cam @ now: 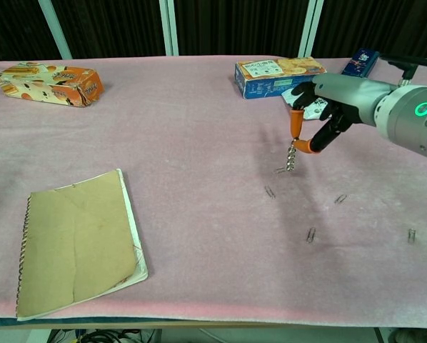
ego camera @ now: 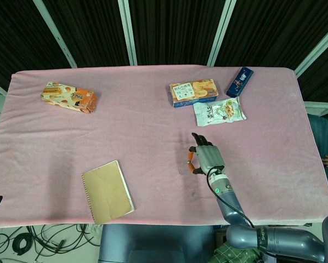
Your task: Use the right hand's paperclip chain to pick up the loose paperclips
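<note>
A brown notebook (cam: 78,243) lies near the front edge of the pink table cloth (cam: 185,128); an orange snack box (cam: 51,83) sits far back on the left. A blue cookie box (cam: 274,76) sits at the back; a white snack bag (ego camera: 219,112) and a dark blue packet (ego camera: 239,81) lie close by it.

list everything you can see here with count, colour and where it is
table: 1, pink cloth, fills both views
orange box: 1, orange and cream, far left
blue box: 1, blue with orange top, far centre-right
pouch: 1, white, just in front of the blue box
blue packet: 1, dark blue, far right, beside the blue box
notebook: 1, brown cover, near left edge
loose clips: 4 visible, silver, lying on the cloth near right
clip chain: 1, silver, hanging from the right hand, lower end at the cloth
right hand: 1, grey with orange fingertips, pinches the chain's top
left hand: only dark fingertips in view, far left edge
</note>
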You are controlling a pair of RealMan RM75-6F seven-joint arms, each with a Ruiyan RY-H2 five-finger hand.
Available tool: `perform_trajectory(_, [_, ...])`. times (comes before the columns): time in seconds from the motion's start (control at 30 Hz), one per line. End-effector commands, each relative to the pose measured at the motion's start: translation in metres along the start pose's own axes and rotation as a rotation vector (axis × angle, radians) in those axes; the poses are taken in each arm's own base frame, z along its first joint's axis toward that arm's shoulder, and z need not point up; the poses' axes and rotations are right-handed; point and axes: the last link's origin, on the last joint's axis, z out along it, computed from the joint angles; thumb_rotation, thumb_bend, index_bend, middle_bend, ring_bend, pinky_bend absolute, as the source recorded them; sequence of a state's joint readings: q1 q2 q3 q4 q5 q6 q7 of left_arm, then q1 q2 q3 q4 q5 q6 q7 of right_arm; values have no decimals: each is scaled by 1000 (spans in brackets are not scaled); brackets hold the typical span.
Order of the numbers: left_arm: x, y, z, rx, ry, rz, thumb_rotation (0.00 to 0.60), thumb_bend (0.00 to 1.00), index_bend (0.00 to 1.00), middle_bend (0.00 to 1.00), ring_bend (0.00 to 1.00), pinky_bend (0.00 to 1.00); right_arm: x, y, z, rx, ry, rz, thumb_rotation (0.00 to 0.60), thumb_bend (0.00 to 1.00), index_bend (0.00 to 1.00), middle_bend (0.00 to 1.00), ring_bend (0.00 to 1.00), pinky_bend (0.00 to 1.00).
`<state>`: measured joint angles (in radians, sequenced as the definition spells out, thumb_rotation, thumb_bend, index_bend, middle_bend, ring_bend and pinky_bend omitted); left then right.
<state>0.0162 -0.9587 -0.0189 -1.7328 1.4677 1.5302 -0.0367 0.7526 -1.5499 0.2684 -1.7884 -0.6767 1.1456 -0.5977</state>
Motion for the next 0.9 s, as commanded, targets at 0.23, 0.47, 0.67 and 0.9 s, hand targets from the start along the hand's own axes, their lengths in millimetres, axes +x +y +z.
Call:
perform_trajectory(0.23, [0,0,0,0,0,0,600,224,30,0,0,0,-19,-10,-23,55,-71,-26,600,317,569,0,5,187])
perform_trajectory(0.47, [0,0,0,0,1,-1,600,224,30,0,0,0,-24,-15,-23,65,-73,-31,600,317,570,0,5,187])
perform_trajectory(0.67, [0,-1,0,1,-1,-1,600,224,30,0,0,0,-24,-14,-22,64,-67,-34,600,316,570,0,5,187])
perform_trajectory(0.9, [0,0,0,-1,-2,0,600,224,30,0,0,0,-21,-14,-19,57,-57,-22,600,317,571,0,6,187])
